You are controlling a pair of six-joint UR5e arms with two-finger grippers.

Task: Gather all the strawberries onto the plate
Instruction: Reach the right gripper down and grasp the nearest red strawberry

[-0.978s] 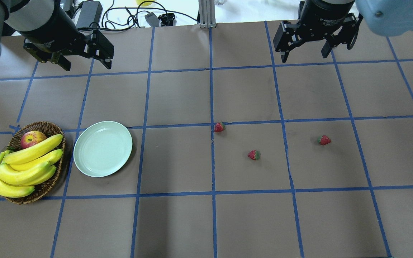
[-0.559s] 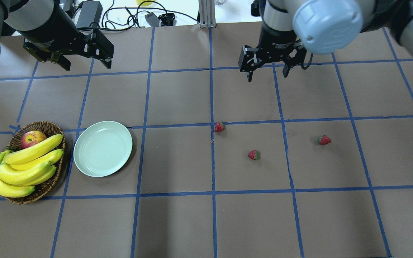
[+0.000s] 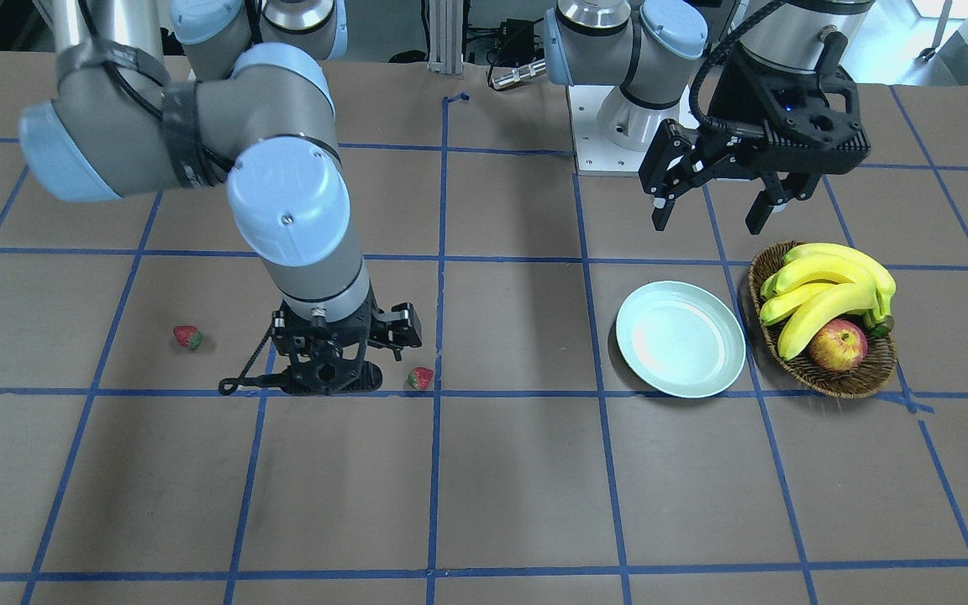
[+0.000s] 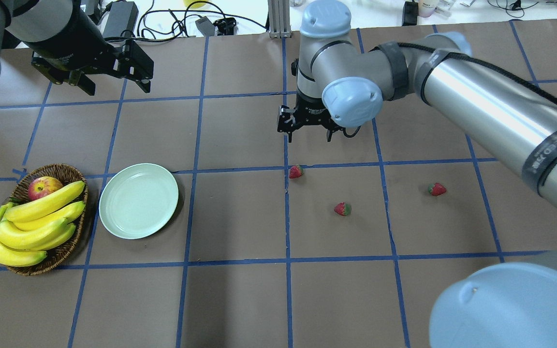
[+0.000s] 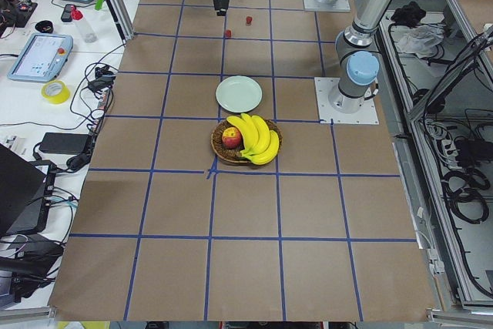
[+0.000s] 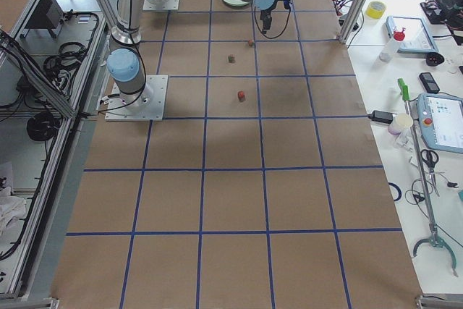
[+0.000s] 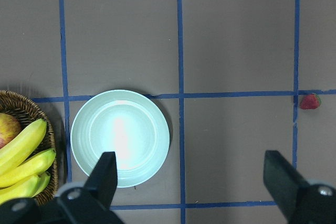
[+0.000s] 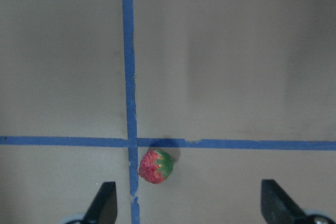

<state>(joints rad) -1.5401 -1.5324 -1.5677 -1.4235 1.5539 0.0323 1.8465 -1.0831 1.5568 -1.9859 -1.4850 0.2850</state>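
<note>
Three strawberries lie on the brown table: one (image 4: 296, 171) nearest the plate, one (image 4: 342, 209) in the middle, one (image 4: 437, 189) to the right. The mint plate (image 4: 138, 200) is empty, left of centre. My right gripper (image 4: 308, 137) is open and hovers above the table near the first strawberry, which shows low between the fingers in the right wrist view (image 8: 156, 166). My left gripper (image 4: 116, 88) is open and empty, high beyond the plate (image 7: 120, 138). In the front view two strawberries (image 3: 188, 337) (image 3: 421, 378) show; my right gripper (image 3: 328, 382) hides the third.
A wicker basket (image 4: 61, 251) with bananas (image 4: 32, 222) and an apple (image 4: 44, 186) stands left of the plate. Blue tape lines grid the table. Cables and a power brick (image 4: 119, 19) lie beyond the far edge. My right arm's elbow (image 4: 510, 309) fills the near right corner.
My right arm has swung from the far right toward the centre and come lower, to the strawberry nearest the plate. My left arm and the fruit have not moved.
</note>
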